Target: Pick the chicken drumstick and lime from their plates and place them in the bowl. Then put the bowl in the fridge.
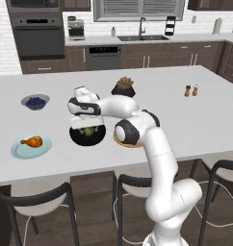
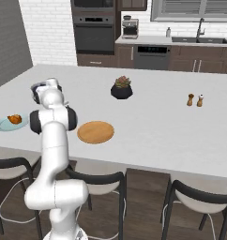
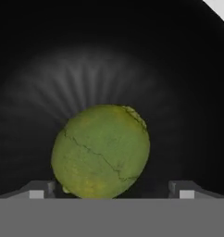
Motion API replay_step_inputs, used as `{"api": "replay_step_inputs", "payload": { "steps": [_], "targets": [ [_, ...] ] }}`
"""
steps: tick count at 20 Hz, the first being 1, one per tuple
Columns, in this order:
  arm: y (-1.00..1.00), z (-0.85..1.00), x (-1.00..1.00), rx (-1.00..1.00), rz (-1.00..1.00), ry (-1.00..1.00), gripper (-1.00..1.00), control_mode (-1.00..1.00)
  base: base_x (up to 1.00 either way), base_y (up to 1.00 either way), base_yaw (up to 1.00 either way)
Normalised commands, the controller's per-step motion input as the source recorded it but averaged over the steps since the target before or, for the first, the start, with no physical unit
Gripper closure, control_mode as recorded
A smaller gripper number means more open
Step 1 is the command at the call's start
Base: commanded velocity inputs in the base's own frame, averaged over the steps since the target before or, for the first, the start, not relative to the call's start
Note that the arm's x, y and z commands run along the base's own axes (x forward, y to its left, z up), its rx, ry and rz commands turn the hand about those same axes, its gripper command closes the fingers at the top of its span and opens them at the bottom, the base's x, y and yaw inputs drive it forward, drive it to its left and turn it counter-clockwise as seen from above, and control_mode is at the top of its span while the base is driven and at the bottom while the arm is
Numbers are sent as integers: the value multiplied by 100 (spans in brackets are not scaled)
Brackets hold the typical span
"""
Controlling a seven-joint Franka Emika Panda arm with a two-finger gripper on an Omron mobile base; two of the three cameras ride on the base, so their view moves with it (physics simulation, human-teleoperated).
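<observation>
Lime point(image 3: 101, 152): we see it down inside the black bowl point(image 1: 87, 136), between the fingertips.
Jaws: spread wide, gripping nothing.
Drumstick point(image 1: 32, 141): on our blue-green plate point(image 1: 19, 150), left along the counter point(image 1: 186, 125).
Wood plate point(image 2: 95, 132): bare.

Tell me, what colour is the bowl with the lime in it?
Glossy black bowl; the hand view shows it best.

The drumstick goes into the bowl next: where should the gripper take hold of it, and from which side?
Probably the thick meaty end of the chicken drumstick, from straight above. It lies flat on the blue-green plate, so jaws closing across its width should fit; the thin bone end offers less to hold.
</observation>
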Motion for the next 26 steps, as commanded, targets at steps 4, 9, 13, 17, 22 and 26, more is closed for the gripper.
{"api": "replay_step_inputs", "payload": {
  "steps": [4, 9, 13, 17, 22, 26],
  "targets": [
    [-30, 0, -76, 15, -6, -40, -100, -100, 0, 0, 0],
    [-32, 7, -75, 20, -8, -38, -100, -100, 0, 0, 0],
    [-12, 56, -70, 23, -8, -9, -100, -100, 0, 0, 0],
    [-27, 73, -59, 15, -2, 0, -100, -100, 0, 0, 0],
    [-17, 81, -40, 8, 0, 1, -100, -100, 0, 0, 0],
    [-71, 30, -42, 1, 0, 0, -100, -100, 0, 0, 0]
  ]
}}
